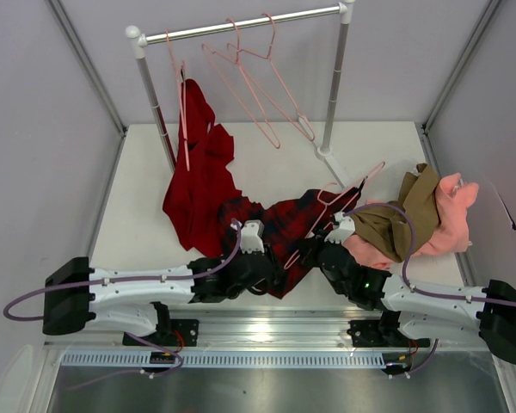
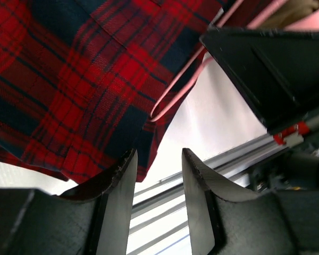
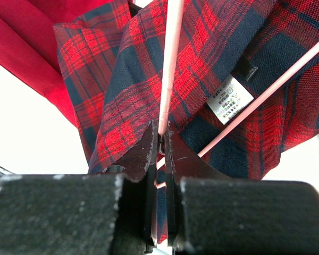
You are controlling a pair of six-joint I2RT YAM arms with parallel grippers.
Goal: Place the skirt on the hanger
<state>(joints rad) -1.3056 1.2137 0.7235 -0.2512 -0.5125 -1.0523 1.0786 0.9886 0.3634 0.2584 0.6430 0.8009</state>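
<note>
The red and navy plaid skirt [image 1: 275,222] lies crumpled on the table between my two arms. A pale-pink hanger [image 1: 370,176] lies slanted across it, its hook toward the back. My right gripper [image 3: 160,133] is shut on one thin rod of the hanger [image 3: 170,64], with the skirt [image 3: 122,79] and its white label [image 3: 229,98] right behind. My left gripper [image 2: 158,159] stands open with nothing between its fingers, just below the skirt's hem [image 2: 69,79] and a rounded corner of the hanger [image 2: 167,103]. In the top view the left gripper [image 1: 275,268] sits at the skirt's near edge.
A plain red garment [image 1: 198,172] hangs from the rack [image 1: 241,26] and trails onto the table left of the skirt. More pink hangers [image 1: 262,95] hang on the bar. A tan and pink clothes pile [image 1: 421,215] lies right. A metal rail [image 1: 267,327] runs along the near edge.
</note>
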